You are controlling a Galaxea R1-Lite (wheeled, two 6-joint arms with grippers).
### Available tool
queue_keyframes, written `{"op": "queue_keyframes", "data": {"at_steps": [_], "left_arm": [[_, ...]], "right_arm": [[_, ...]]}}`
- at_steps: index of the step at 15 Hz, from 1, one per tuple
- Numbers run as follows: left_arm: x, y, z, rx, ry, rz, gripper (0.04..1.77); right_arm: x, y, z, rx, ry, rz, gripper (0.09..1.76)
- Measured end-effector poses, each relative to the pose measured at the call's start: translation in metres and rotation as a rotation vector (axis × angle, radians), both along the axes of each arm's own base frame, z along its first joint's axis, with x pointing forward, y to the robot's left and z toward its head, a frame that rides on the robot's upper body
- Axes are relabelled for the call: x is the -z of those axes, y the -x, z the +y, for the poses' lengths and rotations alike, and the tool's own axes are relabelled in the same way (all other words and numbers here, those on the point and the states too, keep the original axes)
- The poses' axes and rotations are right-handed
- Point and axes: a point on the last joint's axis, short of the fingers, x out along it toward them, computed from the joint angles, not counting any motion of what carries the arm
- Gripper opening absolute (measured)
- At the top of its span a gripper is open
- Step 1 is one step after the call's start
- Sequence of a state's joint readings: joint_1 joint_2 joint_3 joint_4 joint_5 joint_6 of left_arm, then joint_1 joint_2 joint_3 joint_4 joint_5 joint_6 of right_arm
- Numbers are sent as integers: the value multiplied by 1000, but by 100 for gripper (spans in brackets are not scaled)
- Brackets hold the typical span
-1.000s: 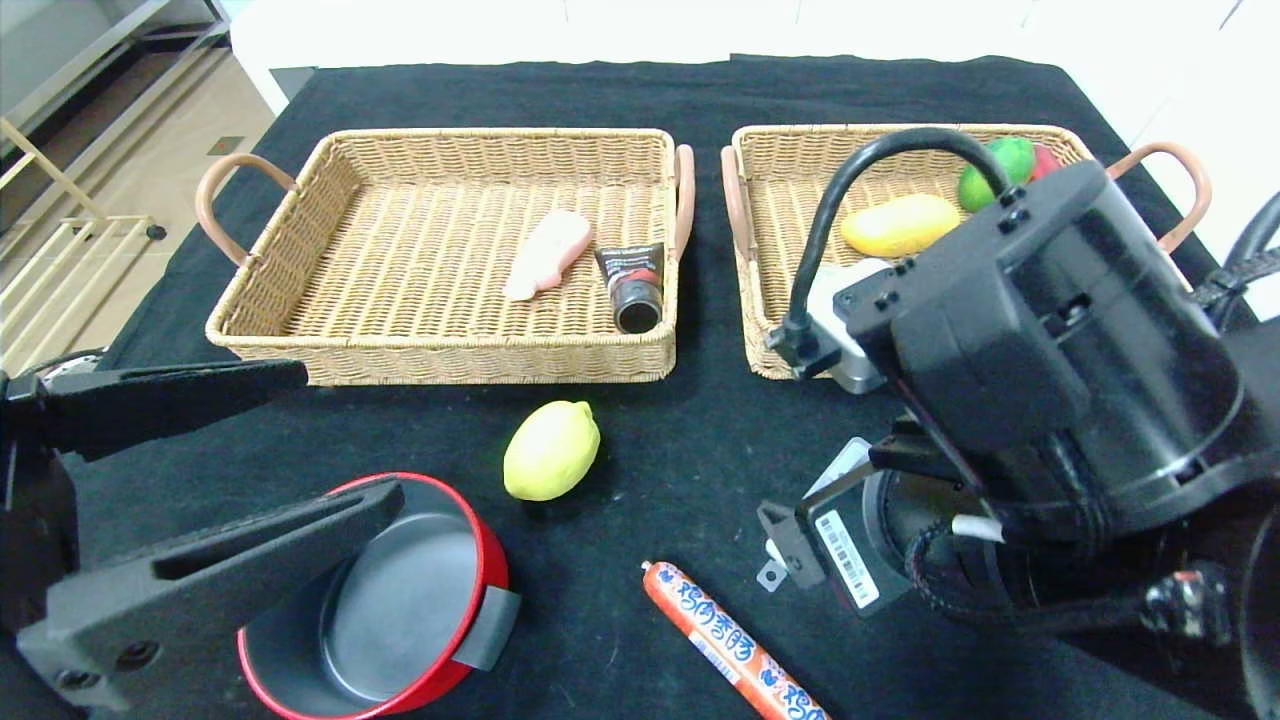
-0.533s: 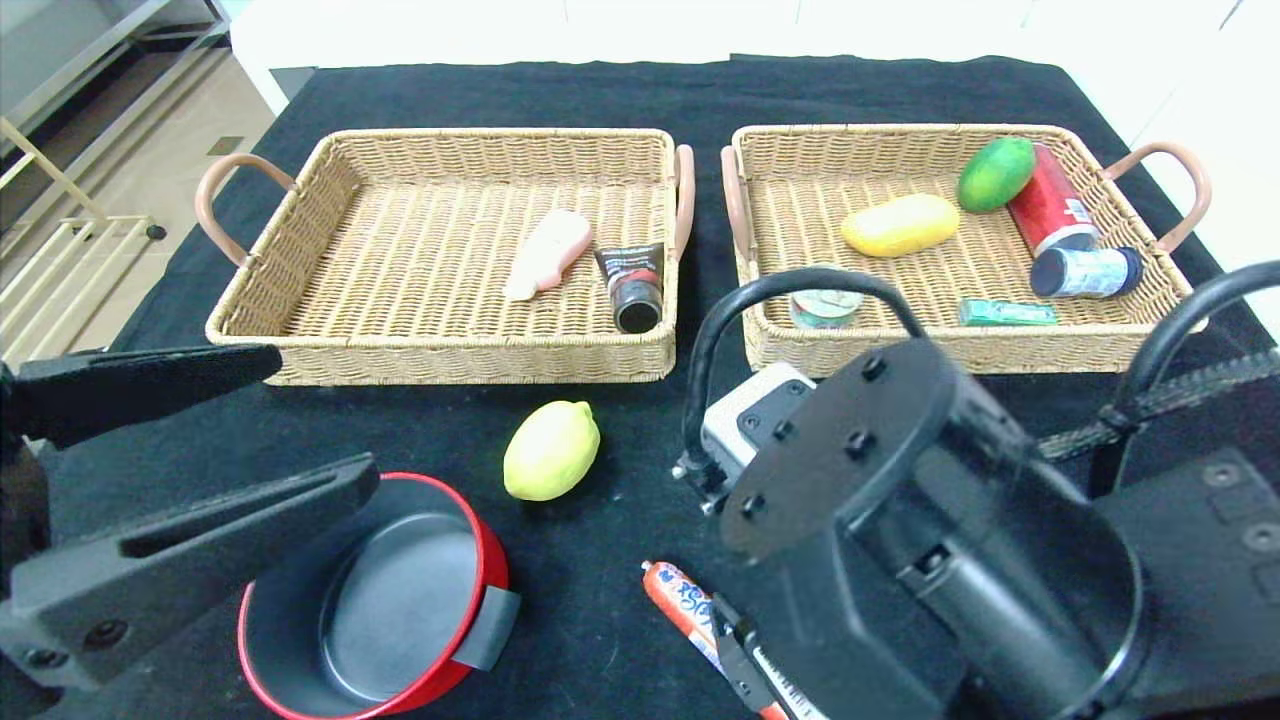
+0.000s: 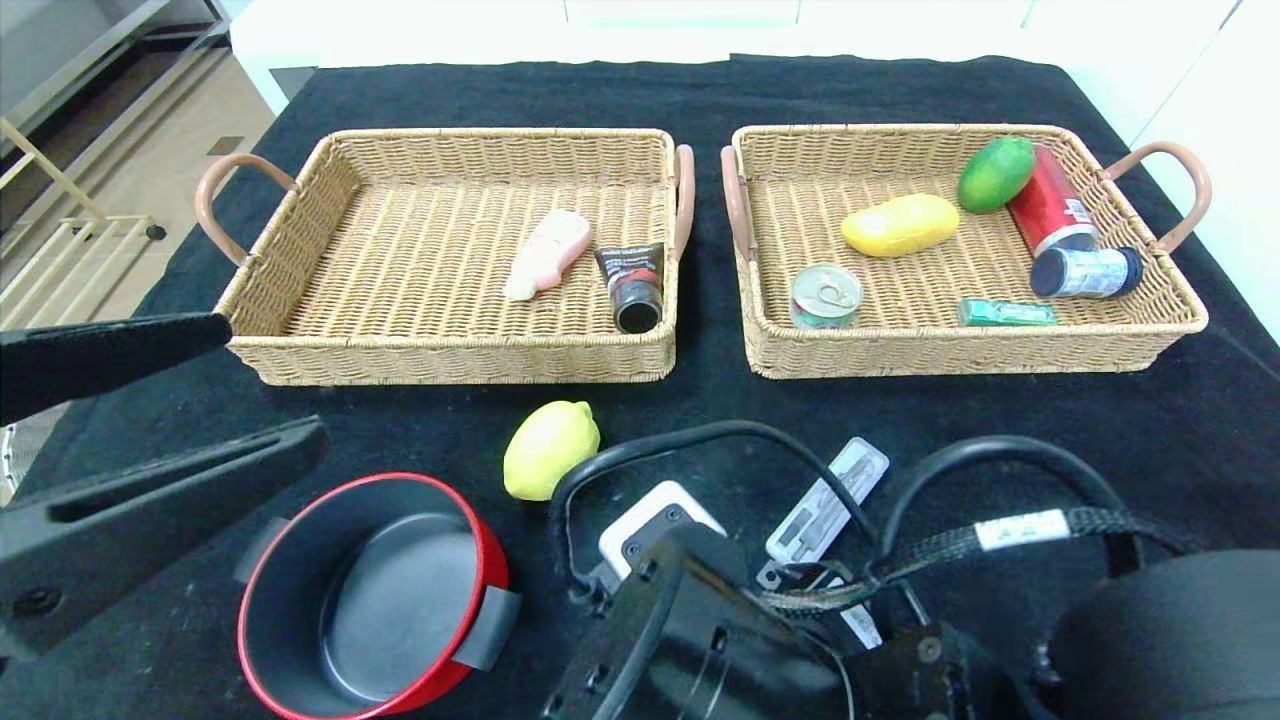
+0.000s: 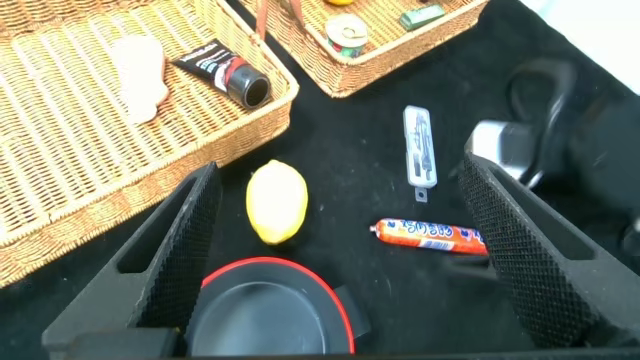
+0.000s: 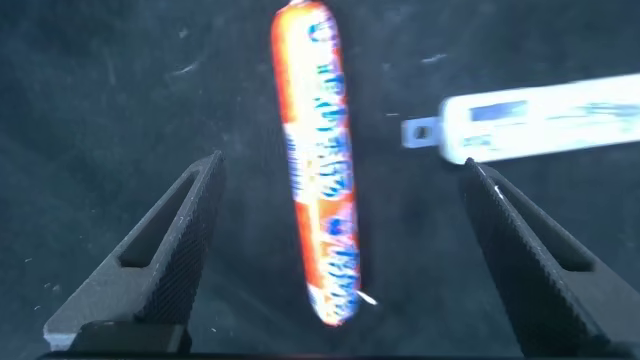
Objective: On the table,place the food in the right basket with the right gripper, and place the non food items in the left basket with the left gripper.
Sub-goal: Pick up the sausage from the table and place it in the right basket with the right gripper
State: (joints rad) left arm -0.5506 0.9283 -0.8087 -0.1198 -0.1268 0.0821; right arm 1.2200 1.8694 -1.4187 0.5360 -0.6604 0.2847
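Note:
An orange-wrapped sausage [image 5: 320, 160] lies on the black cloth, also in the left wrist view [image 4: 430, 235]; in the head view my right arm hides it. My right gripper [image 5: 340, 260] is open, straddling the sausage from above without touching it. A yellow lemon [image 3: 551, 449] lies in front of the left basket [image 3: 300, 352]. A white blister pack [image 3: 828, 499] lies beside the sausage. My left gripper [image 3: 270, 385] is open and empty, hovering over a red pot [image 3: 375, 595] at the front left.
The left basket holds a pink item [image 3: 548, 252] and a black tube [image 3: 632, 285]. The right basket [image 3: 960, 352] holds a tin [image 3: 826, 294], a yellow fruit [image 3: 900, 224], a green fruit [image 3: 996, 172], a red can [image 3: 1050, 212], a small bottle [image 3: 1085, 271] and a green pack [image 3: 1005, 313].
My right arm has swung from over the right basket down to the front of the table, over the sausage. My left gripper has drifted slightly to the left.

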Motion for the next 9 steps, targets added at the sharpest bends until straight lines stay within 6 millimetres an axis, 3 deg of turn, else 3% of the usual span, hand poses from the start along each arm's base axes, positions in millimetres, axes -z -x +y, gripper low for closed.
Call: {"op": "queue_keyframes", "data": {"at_steps": [9], "left_arm": [[0,1,1,0,-2,-9,172]], "right_arm": [[30,-20,24,27,9,1,170]]}}
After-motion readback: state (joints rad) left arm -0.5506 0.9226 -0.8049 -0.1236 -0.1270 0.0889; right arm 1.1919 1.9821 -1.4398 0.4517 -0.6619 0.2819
